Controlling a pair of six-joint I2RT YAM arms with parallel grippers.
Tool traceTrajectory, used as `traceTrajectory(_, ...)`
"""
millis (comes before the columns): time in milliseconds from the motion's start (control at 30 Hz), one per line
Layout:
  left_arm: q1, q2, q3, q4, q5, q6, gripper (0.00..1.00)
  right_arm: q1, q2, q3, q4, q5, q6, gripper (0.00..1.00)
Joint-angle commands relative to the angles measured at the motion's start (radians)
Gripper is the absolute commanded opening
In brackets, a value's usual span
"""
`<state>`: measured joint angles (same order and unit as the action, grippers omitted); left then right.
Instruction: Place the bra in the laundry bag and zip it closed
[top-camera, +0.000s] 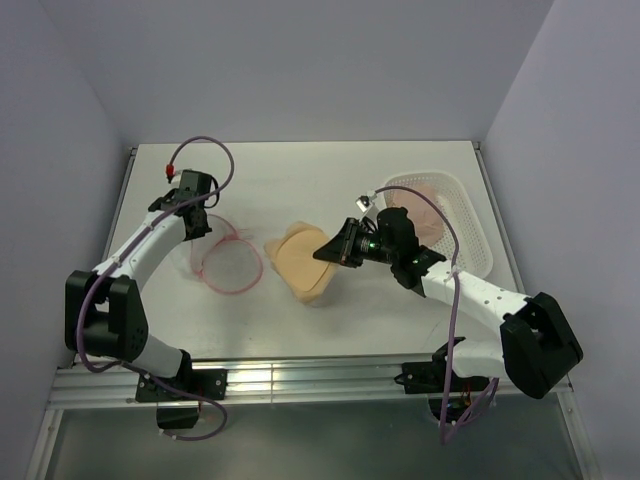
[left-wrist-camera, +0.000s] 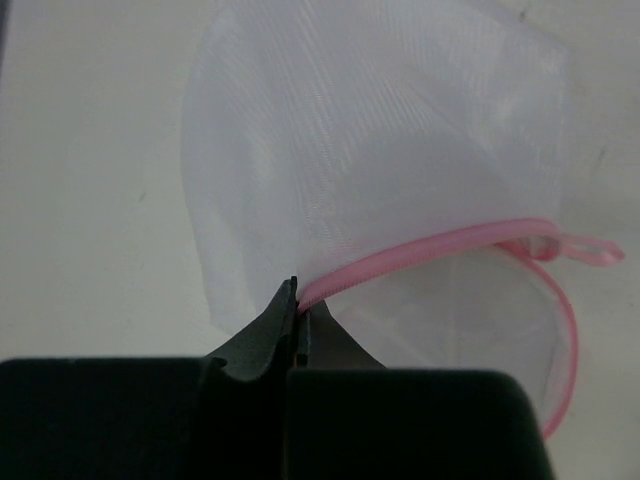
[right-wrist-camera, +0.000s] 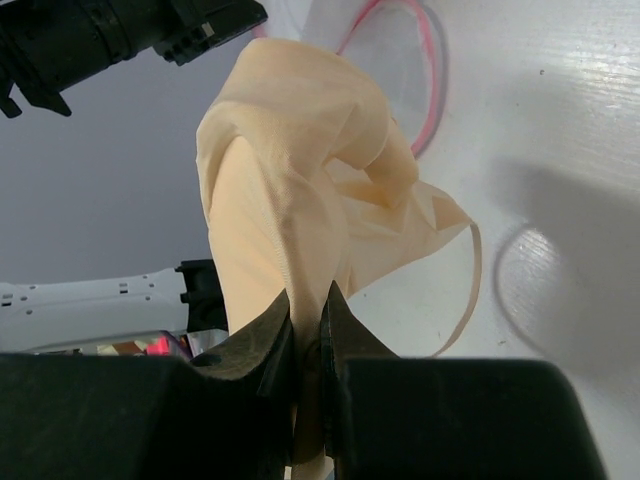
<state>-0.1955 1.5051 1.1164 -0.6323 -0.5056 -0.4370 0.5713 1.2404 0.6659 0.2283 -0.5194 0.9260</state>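
While the laundry bag (top-camera: 233, 266) rests on the left half of the white table (top-camera: 300, 170), its pink zipper rim (left-wrist-camera: 430, 245) is clamped at the edge by the left gripper (left-wrist-camera: 298, 300), whose jaws are seen pressed tight together on the pink band in the left wrist view. The white mesh (left-wrist-camera: 380, 150) is seen rising beyond that pinch, and the mouth of the bag is seen open, with nothing inside it. The bra (top-camera: 300, 262) is found at the middle of the table, just to the right of the bag and outside it. One edge of its peach fabric (right-wrist-camera: 290, 170) is gripped between the closed jaws of the right gripper (right-wrist-camera: 310, 305), and the rest is bunched and folded ahead of the fingers, with a thin strap (right-wrist-camera: 470, 290) looped out to one side. Whether the bra's lower edge touches the table cannot be told. A white perforated basket (top-camera: 470, 200) is set at the far right, and a paler pink garment (top-camera: 425, 210) is held in it.
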Motion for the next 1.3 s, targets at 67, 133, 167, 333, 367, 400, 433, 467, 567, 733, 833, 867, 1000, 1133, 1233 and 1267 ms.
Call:
traceTrajectory(67,-0.038,-0.126,-0.026,0.026,0.188,-0.025,0.0,0.013,-0.021,0.024,0.034,-0.037,-0.021,0.0)
traceTrajectory(133,-0.067,-0.161,-0.018,0.014,0.208,-0.029,0.0,0.028,-0.01,0.046,0.014,-0.036,-0.035,0.0)
traceTrajectory(167,-0.076,-0.17,-0.015,0.008,0.229,-0.034,0.0,0.035,-0.007,0.052,0.011,-0.04,-0.038,0.0)
traceTrajectory(333,-0.156,-0.223,0.008,-0.003,0.275,-0.043,0.0,0.064,0.028,0.09,-0.021,-0.059,-0.07,0.0)
traceTrajectory(367,-0.165,-0.226,0.01,-0.004,0.285,-0.046,0.0,0.065,0.033,0.093,-0.023,-0.057,-0.07,0.0)
traceTrajectory(400,-0.182,-0.232,0.008,-0.006,0.301,-0.048,0.0,0.067,0.036,0.093,-0.018,-0.06,-0.069,0.0)
traceTrajectory(433,-0.189,-0.236,0.003,-0.006,0.309,-0.051,0.0,0.068,0.043,0.096,-0.015,-0.065,-0.065,0.0)
traceTrajectory(467,-0.2,-0.241,-0.004,0.002,0.318,-0.055,0.0,0.07,0.05,0.098,-0.014,-0.068,-0.064,0.0)
traceTrajectory(567,-0.237,-0.269,-0.039,0.023,0.358,-0.068,0.0,0.07,0.082,0.119,-0.03,-0.068,-0.073,0.0)
traceTrajectory(733,-0.306,-0.318,-0.09,0.052,0.407,-0.074,0.0,0.071,0.183,0.165,-0.033,-0.086,-0.088,0.0)
traceTrajectory(833,-0.337,-0.344,-0.118,0.075,0.446,-0.072,0.0,0.07,0.253,0.19,-0.02,-0.1,-0.087,0.0)
traceTrajectory(867,-0.344,-0.351,-0.127,0.085,0.463,-0.075,0.0,0.071,0.272,0.195,-0.012,-0.111,-0.082,0.0)
traceTrajectory(1000,-0.383,-0.373,-0.164,0.135,0.498,-0.088,0.0,0.1,0.349,0.198,0.037,-0.102,-0.055,0.0)
traceTrajectory(1133,-0.412,-0.376,-0.194,0.172,0.532,-0.112,0.0,0.125,0.379,0.161,0.133,-0.065,0.031,0.0)
traceTrajectory(1233,-0.443,-0.385,-0.234,0.2,0.552,-0.146,0.0,0.139,0.413,0.127,0.247,-0.034,0.131,0.0)
traceTrajectory(1267,-0.447,-0.387,-0.243,0.21,0.553,-0.15,0.0,0.144,0.422,0.118,0.303,-0.025,0.155,0.0)
